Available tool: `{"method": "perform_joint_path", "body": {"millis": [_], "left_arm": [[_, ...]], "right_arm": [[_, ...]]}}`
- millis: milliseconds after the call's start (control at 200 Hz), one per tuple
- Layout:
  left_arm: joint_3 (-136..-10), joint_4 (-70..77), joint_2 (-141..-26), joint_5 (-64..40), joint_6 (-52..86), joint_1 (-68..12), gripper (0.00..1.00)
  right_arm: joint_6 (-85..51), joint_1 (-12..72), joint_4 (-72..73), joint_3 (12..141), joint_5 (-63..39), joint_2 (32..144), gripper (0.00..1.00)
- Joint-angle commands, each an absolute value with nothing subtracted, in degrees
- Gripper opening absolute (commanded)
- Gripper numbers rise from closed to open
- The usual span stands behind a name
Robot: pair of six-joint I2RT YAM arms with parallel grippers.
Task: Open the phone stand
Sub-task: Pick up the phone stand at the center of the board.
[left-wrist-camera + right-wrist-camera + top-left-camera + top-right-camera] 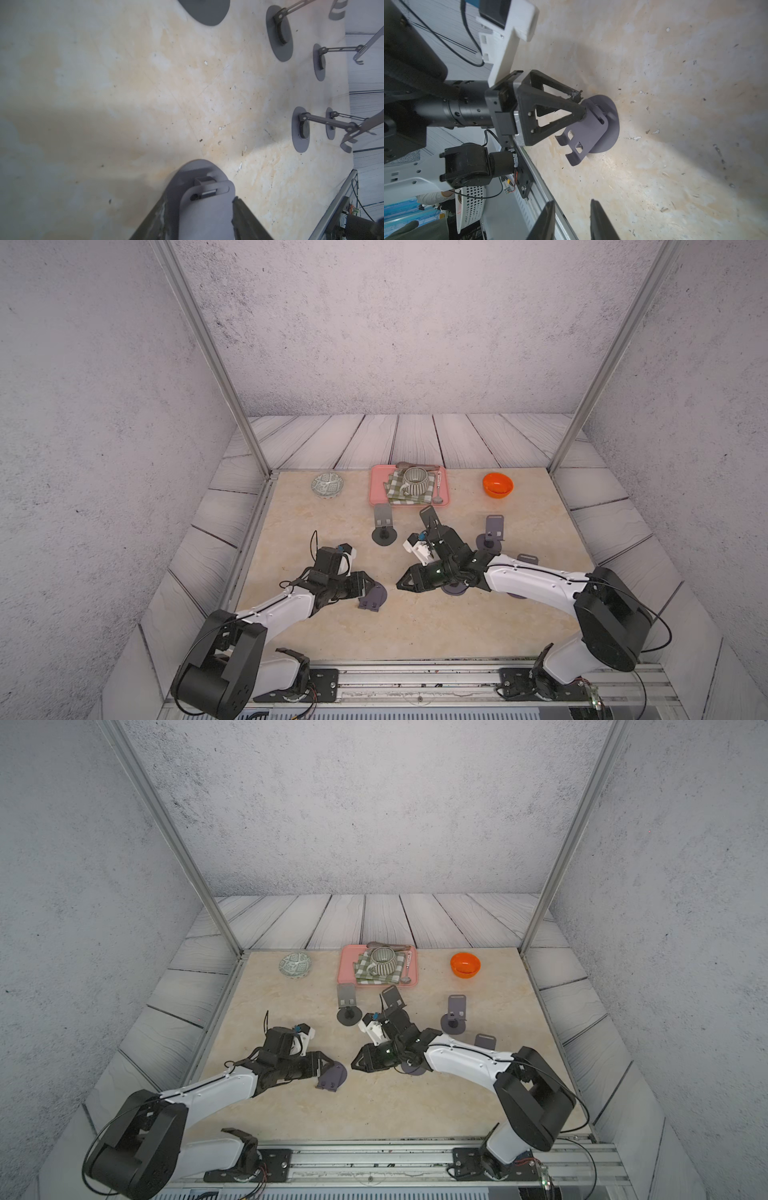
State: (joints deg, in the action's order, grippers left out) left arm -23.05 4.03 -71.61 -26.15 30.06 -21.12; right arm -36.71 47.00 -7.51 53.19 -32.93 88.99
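A grey folded phone stand [372,596] [332,1077] lies low over the marble table [415,626] left of centre, its plate flat against its round base. My left gripper [371,585] [199,201] is closing on the phone stand [205,212], one finger on each side of the plate. The right wrist view shows those fingers near the plate's hinge end [591,128]. My right gripper [400,584] [572,201] points at it from the right, a short gap away. It is open with nothing between its fingers.
Several opened grey stands stand behind and under the right arm [384,526] [493,531]. At the back are a pink tray [376,493] with cloth, striped cup and spoons, a patterned bowl [327,484] and an orange bowl [497,485]. A metal rail [415,680] edges the front.
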Motion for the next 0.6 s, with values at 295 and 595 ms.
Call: {"method": "perform_joint_path", "body": {"millis": [295, 595], "left_arm": [[-17.21, 20.01, -76.52, -31.42, 32.08, -21.88, 0.52], [-14.21, 20.7, -74.34, -32.83, 32.87, -21.89, 0.45]], "right_arm": [[-39.38, 48.08, -4.65, 54.02, -33.64, 93.36, 0.32], [-41.63, 48.62, 0.76, 52.73, -34.62, 97.23, 0.31]]}}
